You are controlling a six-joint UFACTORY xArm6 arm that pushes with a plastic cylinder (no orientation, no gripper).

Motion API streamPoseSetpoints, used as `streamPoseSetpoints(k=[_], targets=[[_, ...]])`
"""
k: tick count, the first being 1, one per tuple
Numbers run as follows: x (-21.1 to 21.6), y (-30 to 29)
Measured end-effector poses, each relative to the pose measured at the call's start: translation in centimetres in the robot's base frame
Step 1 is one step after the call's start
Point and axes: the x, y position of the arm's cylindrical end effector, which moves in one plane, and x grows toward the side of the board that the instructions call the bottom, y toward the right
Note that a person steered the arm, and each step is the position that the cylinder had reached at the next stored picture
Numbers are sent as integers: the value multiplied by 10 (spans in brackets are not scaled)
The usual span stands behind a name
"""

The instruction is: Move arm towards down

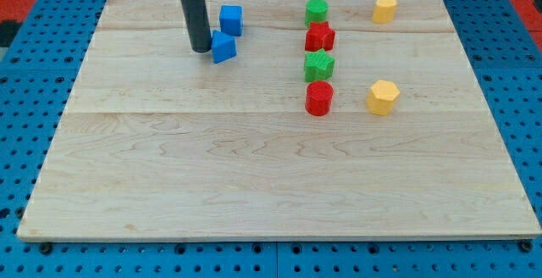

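Note:
My tip [201, 49] rests on the wooden board [254, 168] near the view's top left. It stands just left of a blue block [223, 47] and looks to touch or nearly touch it. A blue cube [230, 19] sits just above and right of that block. To the right a column runs downward: a green cylinder [316, 10], a red star [320, 36], a green star [318, 64] and a red cylinder [318, 97]. A yellow block [384, 8] lies at the top right and a yellow hexagonal block [383, 97] right of the red cylinder.
The board lies on a blue perforated table [25, 100]. The dark rod [193, 11] rises from the tip out of the view's top.

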Motion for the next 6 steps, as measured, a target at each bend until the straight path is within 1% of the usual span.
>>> streamPoseSetpoints(k=[1, 2, 3, 4, 5, 6], targets=[[0, 0], [24, -25], [99, -15], [193, 28], [245, 121], [250, 161]])
